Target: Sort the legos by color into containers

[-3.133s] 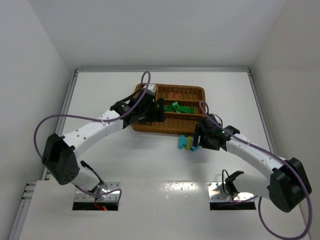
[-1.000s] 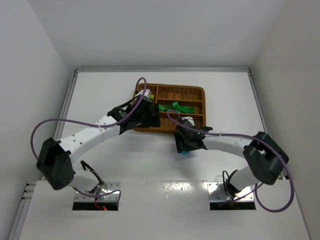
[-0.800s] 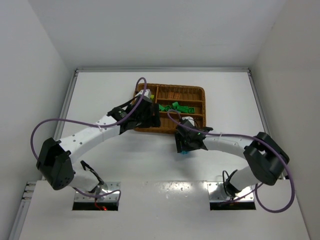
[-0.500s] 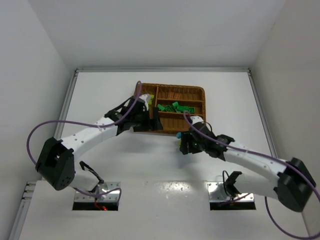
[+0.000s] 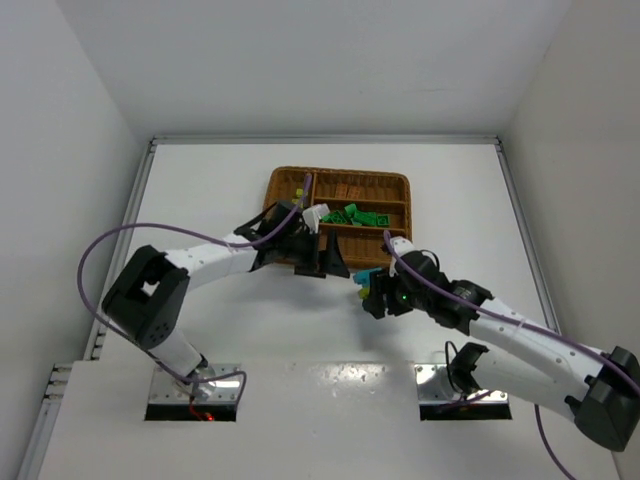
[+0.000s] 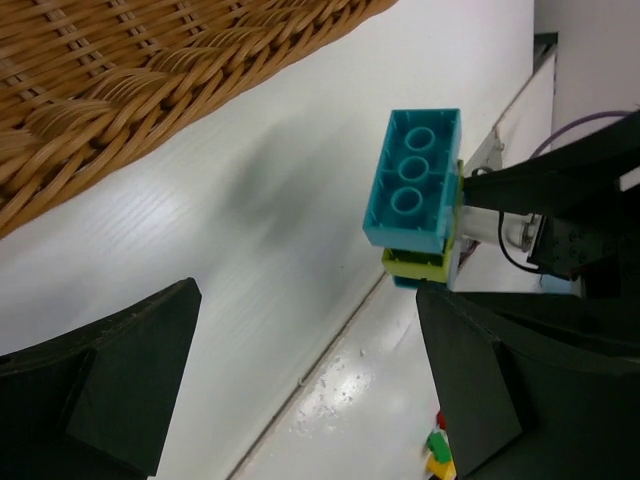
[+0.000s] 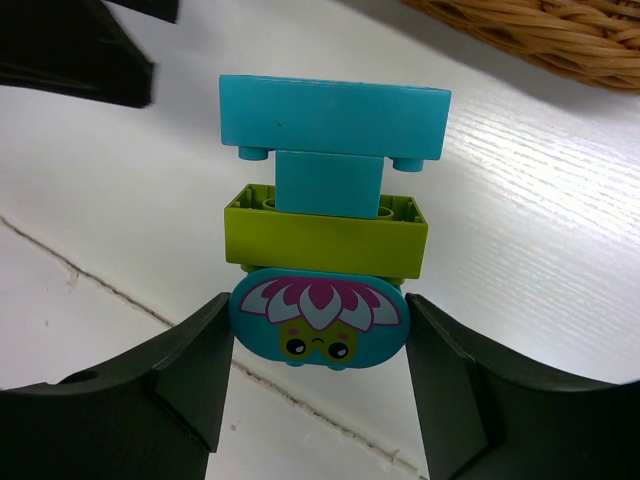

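My right gripper [image 5: 372,296] is shut on a stack of legos [image 5: 371,279] and holds it above the table, just in front of the wicker tray [image 5: 405,181]. In the right wrist view the stack has a cyan-blue brick [image 7: 333,115] on top and a lime-yellow brick [image 7: 325,232] under it. A cyan-blue round piece with a flower face [image 7: 318,318] sits between my fingers. My left gripper [image 5: 322,268] is open and empty by the tray's near edge, just left of the stack [image 6: 415,185]. Dark green legos [image 5: 356,215], orange-brown legos [image 5: 346,190] and a lime-yellow one [image 5: 299,192] lie in separate compartments.
The tray's woven near edge fills the top left of the left wrist view [image 6: 150,70] and the top right of the right wrist view [image 7: 540,30]. White walls close in the table at the back and sides. Purple cables loop from both arms.
The right gripper has taken the stack off the table and drawn back slightly toward me. The left gripper has moved off the tray's left compartment to its near edge, close to the stack.
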Action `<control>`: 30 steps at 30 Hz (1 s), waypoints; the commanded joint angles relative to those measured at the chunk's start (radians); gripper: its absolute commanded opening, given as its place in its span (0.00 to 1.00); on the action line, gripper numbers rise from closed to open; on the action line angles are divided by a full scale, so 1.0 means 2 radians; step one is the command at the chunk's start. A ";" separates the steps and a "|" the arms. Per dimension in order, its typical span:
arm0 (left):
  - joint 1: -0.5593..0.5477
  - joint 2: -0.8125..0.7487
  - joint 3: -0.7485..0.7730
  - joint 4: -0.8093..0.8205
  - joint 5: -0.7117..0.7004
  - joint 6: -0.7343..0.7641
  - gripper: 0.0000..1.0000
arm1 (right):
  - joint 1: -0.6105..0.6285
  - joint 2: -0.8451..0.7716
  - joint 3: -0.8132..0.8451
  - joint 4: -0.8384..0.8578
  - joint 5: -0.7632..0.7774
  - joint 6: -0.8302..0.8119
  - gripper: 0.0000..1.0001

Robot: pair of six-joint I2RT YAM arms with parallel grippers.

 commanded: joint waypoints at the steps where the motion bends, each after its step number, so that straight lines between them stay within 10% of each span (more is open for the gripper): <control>1: -0.008 0.040 0.028 0.030 0.032 0.013 0.96 | 0.002 0.000 0.010 0.006 -0.016 -0.008 0.57; 30: -0.018 0.056 0.082 -0.009 0.007 0.013 0.92 | 0.002 0.019 0.025 -0.007 -0.006 -0.008 0.57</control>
